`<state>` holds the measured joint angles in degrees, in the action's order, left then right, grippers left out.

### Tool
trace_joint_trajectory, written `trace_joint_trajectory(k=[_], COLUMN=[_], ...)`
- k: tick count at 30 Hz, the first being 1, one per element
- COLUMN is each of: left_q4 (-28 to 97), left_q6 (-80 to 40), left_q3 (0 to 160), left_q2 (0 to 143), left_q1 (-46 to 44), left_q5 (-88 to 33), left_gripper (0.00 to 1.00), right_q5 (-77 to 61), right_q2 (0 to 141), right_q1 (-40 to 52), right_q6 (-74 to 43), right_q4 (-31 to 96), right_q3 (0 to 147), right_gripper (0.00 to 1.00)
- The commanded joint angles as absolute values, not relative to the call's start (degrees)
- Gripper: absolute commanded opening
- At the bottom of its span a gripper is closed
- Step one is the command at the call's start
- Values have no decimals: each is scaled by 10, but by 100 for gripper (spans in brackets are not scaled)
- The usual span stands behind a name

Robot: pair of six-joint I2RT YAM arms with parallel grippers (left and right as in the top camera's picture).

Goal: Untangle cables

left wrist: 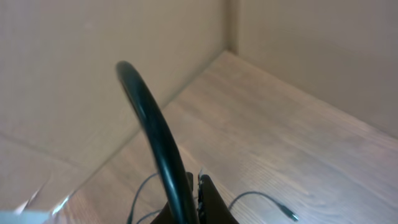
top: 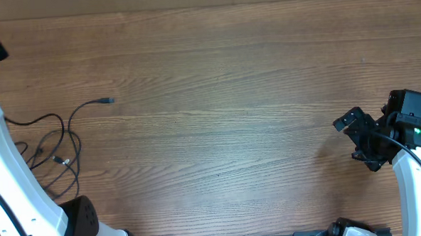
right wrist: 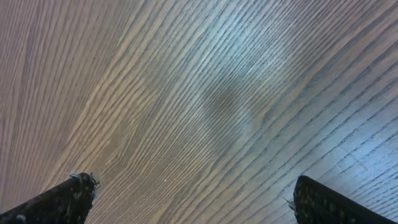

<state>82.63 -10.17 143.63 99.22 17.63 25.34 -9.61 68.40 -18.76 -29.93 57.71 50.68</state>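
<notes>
The cables [top: 72,138] lie in loose overlapping loops just beyond the left arm's base [top: 79,217], close against the arm's white link. One strand runs free of the loops, further from the base, and ends in a small plug [top: 109,100]. Other small ends sit inside the loops, nearer the base.

Your right gripper [right wrist: 196,202] is spread wide with nothing between its fingers. It hangs over bare wood, well apart from the base on the other side of the table [top: 230,74].

Only a dark sliver of your left gripper [left wrist: 208,205] shows at the bottom of its wrist view. It is shut, but the arm's own thick black cable [left wrist: 155,143] crosses in front of it close to the lens, so you cannot tell whether it holds anything.

The step at hand looks like the next grasp, after letting go of whatever the left may already hold.
- Go for the free strand a little behind its plug, since nothing crosses it there.
- Pull it away from the base, low and slowly, so the loops slide open rather than cinch.
- Bring the right gripper across first, or pin the loops near the base with the left.
- Tilt the left wrist until its fingertips show before you commit.
- Keep clear of the thick arm cable, which could snag a loop.
</notes>
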Motion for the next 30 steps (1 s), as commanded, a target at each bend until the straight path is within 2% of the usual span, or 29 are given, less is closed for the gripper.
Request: trace_joint_trajectory(k=[1, 8, 9, 11, 12, 13, 22, 30], left_q4=[814, 789, 788, 788, 788, 788, 793, 801], left_q6=[-144, -155, -155, -155, -155, -155, -154, -100], left_q3=[1387, 1326, 1321, 1317, 1316, 1316, 1316, 1316], left_q2=[991, 991, 991, 991, 991, 991, 991, 991], left_q1=[214, 251, 255, 263, 265, 266, 266, 261], left_q5=[254, 231, 217, 192, 178, 167, 68, -125], left_gripper=[4, 5, 18, 69, 86, 99, 100, 100], right_q5=[-91, -91, -91, -91, -91, -91, -91, -95], right_q2=[674, 674, 674, 674, 674, 674, 674, 674], right_q1=[-190, -190, -190, -190, -190, -190, -190, -190], right_q6=[-295, -295, -295, -295, -295, -295, -295, -295], right_q4=[579, 580, 580, 580, 580, 580, 580, 578], right_q3=[519, 519, 519, 519, 519, 519, 519, 519], right_gripper=[100, 100, 100, 100, 100, 100, 100, 100])
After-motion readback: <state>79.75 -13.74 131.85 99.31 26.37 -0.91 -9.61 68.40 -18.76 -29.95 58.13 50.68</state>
